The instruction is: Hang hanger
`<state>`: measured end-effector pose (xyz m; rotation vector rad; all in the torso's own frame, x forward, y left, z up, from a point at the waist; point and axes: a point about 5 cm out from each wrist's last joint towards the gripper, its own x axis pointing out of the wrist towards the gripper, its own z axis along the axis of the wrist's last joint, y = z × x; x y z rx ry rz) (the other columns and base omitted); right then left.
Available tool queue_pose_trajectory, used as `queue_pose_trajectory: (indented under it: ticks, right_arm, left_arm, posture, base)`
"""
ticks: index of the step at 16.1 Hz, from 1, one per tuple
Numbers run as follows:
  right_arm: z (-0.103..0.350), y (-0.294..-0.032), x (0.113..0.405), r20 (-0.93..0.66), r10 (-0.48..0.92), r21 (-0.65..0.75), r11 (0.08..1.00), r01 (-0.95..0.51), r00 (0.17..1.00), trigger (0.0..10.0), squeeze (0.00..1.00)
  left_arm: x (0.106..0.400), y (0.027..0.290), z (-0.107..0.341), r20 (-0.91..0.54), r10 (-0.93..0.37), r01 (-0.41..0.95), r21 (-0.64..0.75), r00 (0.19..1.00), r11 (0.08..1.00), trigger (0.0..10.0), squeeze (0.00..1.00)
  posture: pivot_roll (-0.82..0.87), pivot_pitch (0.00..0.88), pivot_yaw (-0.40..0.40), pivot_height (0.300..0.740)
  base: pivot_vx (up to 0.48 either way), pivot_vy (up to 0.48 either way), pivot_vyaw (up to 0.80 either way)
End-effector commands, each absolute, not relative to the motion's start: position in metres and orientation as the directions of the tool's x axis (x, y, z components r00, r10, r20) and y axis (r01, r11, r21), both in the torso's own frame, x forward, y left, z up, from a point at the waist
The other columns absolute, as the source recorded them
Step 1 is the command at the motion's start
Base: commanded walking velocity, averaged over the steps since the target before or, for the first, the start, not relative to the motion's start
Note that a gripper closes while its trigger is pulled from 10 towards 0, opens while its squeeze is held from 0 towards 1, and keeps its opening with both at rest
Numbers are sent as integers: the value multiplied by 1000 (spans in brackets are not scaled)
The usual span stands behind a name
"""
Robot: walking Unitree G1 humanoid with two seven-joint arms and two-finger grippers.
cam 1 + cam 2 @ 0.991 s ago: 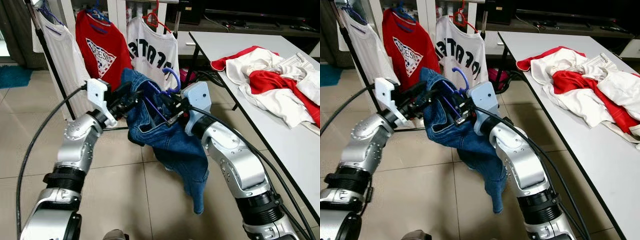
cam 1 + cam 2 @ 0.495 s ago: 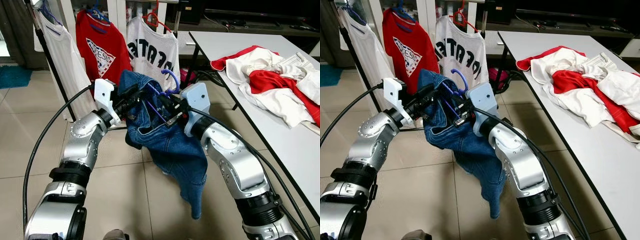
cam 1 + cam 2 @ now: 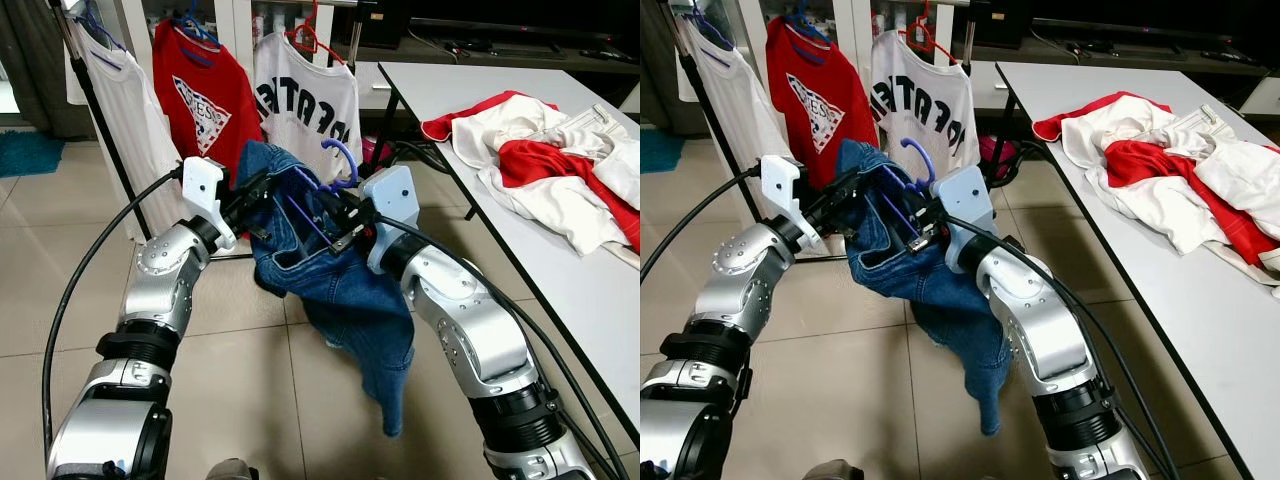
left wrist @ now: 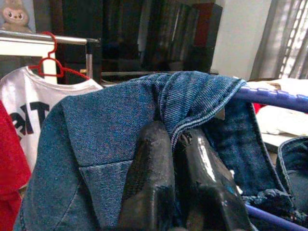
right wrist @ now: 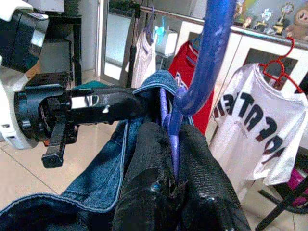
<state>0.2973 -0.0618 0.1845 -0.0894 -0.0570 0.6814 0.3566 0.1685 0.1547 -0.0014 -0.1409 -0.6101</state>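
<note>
Pinching the purple hanger (image 5: 174,126), the right hand (image 5: 172,159) faces the left hand (image 4: 177,159), clamped on jeans (image 3: 340,290).

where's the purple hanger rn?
The purple hanger is mid-air between both arms, in front of the clothes rack: right gripper pinches its neck, jeans draped on it, left gripper gripping the denim.

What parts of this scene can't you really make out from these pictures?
- Purple hanger: in the eye views its arms are buried in the jeans.
- Clothes rail: the eye views' top edge cuts it off.
- Left pincer: its tips are tucked under the denim fold.
- Table: its far right runs off the frame.
</note>
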Motion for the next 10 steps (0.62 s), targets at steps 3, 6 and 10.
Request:
queue_pose_trajectory:
  ticks: [3,6,10]
  right_arm:
    - [190,-64,295,50,637,-40,771,-636,769,10000,0]
    - [191,-61,293,68,657,19,752,-659,751,10000,0]
    - [186,-56,290,23,692,-39,722,-691,721,10000,0]
  left_arm:
    - [359,170,160,149,-560,563,25,815,826,0,0]
    - [359,172,161,159,-548,553,18,821,833,0,0]
    - [366,192,181,194,-454,452,54,870,890,0,0]
  posture:
    - [-24,0,-55,740]
    - [-22,0,-61,740]
    - [-18,0,-65,740]
  base:
    - [0,0,0]
    - [0,0,0]
    - [0,0,0]
